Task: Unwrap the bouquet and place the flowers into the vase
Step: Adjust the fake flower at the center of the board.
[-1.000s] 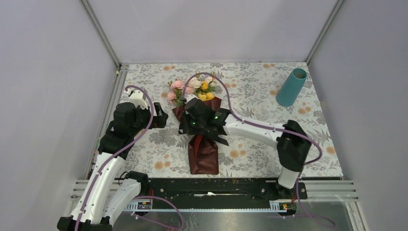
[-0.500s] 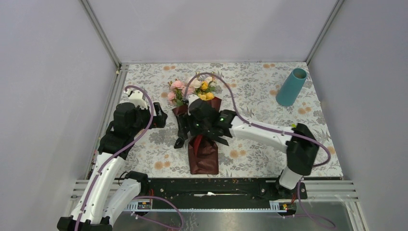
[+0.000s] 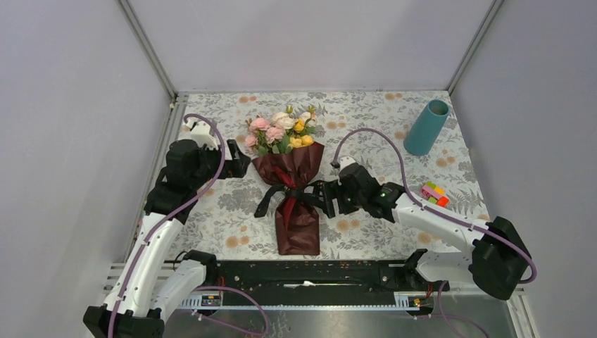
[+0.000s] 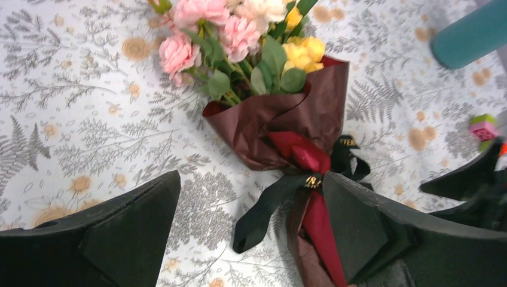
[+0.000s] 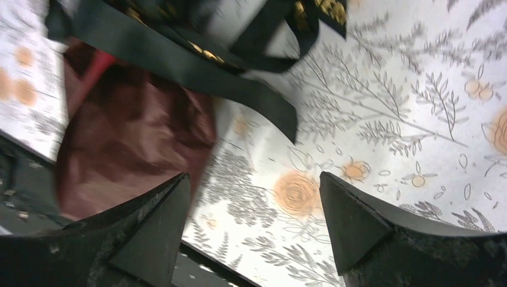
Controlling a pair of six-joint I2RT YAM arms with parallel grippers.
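- The maroon crinkled-paper bouquet [image 3: 296, 215] of pastel blooms is lying between both grippers, black ribbon [image 3: 270, 200] around it;
- the tall teal cylindrical vase [image 3: 426, 127] is standing far right;
- left gripper [image 3: 241, 168] and right gripper [image 3: 322, 198] are gaping wide, holding nothing.

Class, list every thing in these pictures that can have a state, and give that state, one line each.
bouquet: lying flat on the tablecloth, wrapped.
paper: closed round the stems.
ribbon: round the paper, not yet off, tails trailing.
flowers: in the paper, blooms showing at the far end.
vase: upright, no flowers in it.
left gripper: open, holding nothing.
right gripper: open, holding nothing.
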